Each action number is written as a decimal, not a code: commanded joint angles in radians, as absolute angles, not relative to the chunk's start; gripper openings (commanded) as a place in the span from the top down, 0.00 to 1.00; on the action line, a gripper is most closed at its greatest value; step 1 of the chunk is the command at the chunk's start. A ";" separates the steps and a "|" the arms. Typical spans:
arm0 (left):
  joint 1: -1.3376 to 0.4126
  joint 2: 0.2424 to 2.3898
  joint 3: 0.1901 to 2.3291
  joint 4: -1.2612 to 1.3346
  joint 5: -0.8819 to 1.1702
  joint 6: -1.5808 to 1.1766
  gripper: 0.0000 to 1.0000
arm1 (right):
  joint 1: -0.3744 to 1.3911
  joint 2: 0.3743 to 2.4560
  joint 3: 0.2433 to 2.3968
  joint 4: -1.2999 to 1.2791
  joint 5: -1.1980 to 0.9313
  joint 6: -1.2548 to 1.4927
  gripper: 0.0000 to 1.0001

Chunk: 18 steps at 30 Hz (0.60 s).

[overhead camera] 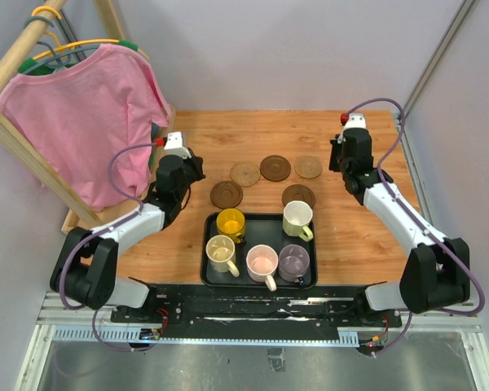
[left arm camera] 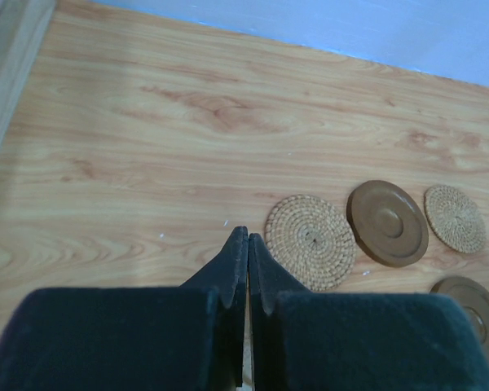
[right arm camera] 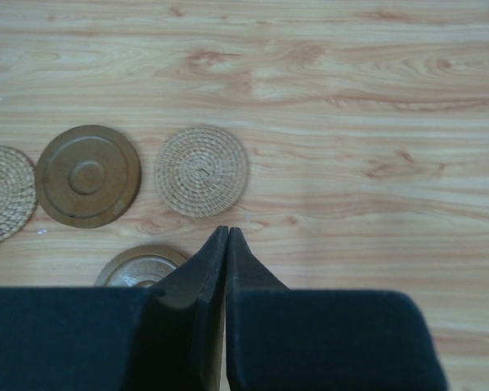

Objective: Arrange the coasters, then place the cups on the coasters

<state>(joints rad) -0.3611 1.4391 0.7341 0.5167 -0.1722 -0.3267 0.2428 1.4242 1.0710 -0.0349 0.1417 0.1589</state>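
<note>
Coasters (overhead camera: 275,168) sit unarranged and mugs (overhead camera: 262,262) wait on the black tray (overhead camera: 261,228). Left fingers (left arm camera: 235,259) and right fingers (right arm camera: 218,254) are pressed together, empty, so arranging likely needs them opened first.

2 rough woven coasters (overhead camera: 245,173) and 3 smooth brown coasters (overhead camera: 275,168) lie on a matt wood-grain table (overhead camera: 350,236).

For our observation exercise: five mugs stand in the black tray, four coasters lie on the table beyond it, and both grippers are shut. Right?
Not quite. The top external view shows five coasters, not four, beyond the black tray. The five mugs in it and the shut left gripper and right gripper stand as stated.
</note>
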 commanded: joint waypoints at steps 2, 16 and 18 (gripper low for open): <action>-0.355 1.581 0.845 0.584 -0.016 -0.320 0.99 | 0.198 1.600 1.218 -0.026 -0.152 0.178 0.99; -0.357 1.929 1.144 0.455 0.248 -0.325 1.00 | 0.191 1.953 1.508 -0.126 -0.449 0.199 0.99; -0.356 1.955 1.167 0.442 0.281 -0.325 1.00 | 0.194 1.975 1.530 -0.140 -0.471 0.197 0.99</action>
